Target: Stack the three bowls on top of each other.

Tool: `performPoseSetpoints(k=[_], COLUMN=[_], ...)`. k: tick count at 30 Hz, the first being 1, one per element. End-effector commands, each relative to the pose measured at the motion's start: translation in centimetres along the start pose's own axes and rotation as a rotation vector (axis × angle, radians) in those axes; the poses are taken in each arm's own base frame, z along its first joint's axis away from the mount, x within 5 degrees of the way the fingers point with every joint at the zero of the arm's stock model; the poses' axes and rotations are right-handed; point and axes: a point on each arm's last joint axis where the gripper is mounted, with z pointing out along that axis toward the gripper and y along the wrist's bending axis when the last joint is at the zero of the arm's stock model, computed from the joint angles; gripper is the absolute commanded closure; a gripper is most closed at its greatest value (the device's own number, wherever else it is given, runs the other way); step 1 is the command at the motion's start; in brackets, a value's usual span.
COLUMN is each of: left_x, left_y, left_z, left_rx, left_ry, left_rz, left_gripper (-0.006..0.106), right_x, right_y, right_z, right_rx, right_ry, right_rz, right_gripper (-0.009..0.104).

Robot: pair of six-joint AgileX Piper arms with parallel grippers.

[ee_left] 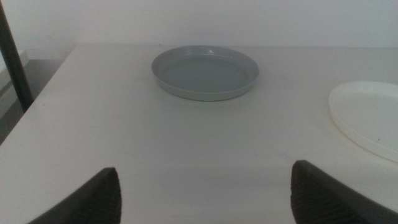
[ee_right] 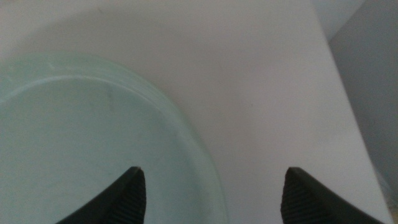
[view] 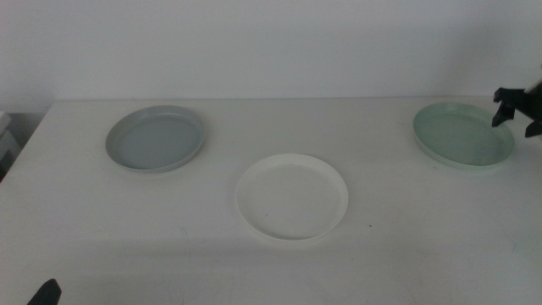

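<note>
White table [view: 406,246] holds three bowls; right gripper [view: 518,113], partly cropped, straddles mint bowl [view: 461,134] rim

Grey-blue bowl [view: 157,138], white bowl [view: 292,196] and mint bowl [view: 462,135] lie flat, apart.

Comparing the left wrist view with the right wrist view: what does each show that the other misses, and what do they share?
Only the left wrist view shows the grey-blue shallow round bowl and an edge of the white shallow round bowl, with the open left gripper well short of both. Only the right wrist view shows the pale mint green shallow bowl, its rim between the open right gripper's jaws. Both show the white table.
</note>
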Motion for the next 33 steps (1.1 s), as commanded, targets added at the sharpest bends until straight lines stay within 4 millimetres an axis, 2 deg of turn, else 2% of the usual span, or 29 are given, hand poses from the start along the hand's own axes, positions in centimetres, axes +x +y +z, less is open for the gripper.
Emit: performPoseSetpoints(k=[1,4,6,10,14,18,21,25,29,33], left_x=[-0.9,-0.9,-0.9,-0.9,-0.9,-0.9,-0.9,-0.9,-0.9,-0.9], left_y=[0.0,0.0,0.0,0.0,0.0,0.0,0.0,0.0,0.0,0.0], left_z=[-0.2,-0.2,-0.2,-0.2,-0.2,-0.2,-0.2,-0.2,-0.2,-0.2], left_rx=[0.004,0.004,0.004,0.004,0.004,0.004,0.004,0.004,0.004,0.004], left_ry=[-0.096,-0.096,-0.096,-0.096,-0.096,-0.096,-0.096,-0.096,-0.096,-0.096], left_rz=[-0.023,-0.023,-0.023,-0.023,-0.023,-0.023,-0.023,-0.023,-0.023,-0.023], left_gripper=[-0.004,-0.004,-0.004,-0.004,-0.004,-0.004,-0.004,-0.004,-0.004,-0.004], right_x=[-1.9,-1.5,-1.4,-1.4,-1.8,-0.8,1.3,5.8,9.8,13.3], right_y=[0.7,0.9,1.1,1.5,2.5,5.3,8.0,12.1,16.1,20.8], right_z=[-3.6,-2.4,-2.0,-2.3,-4.9,-9.3,-12.9,-15.6,-16.5,-15.5], right_rx=[-0.018,-0.018,-0.021,-0.021,-0.044,-0.115,-0.165,-0.222,-0.312,-0.386], right_ry=[-0.12,-0.099,-0.089,-0.094,-0.118,-0.165,-0.206,-0.243,-0.215,-0.133], right_rz=[-0.017,-0.036,-0.042,-0.082,-0.087,-0.117,-0.149,-0.228,-0.268,-0.34], right_gripper=[0.043,0.05,0.058,0.097,0.096,0.096,0.096,0.096,0.096,0.096])
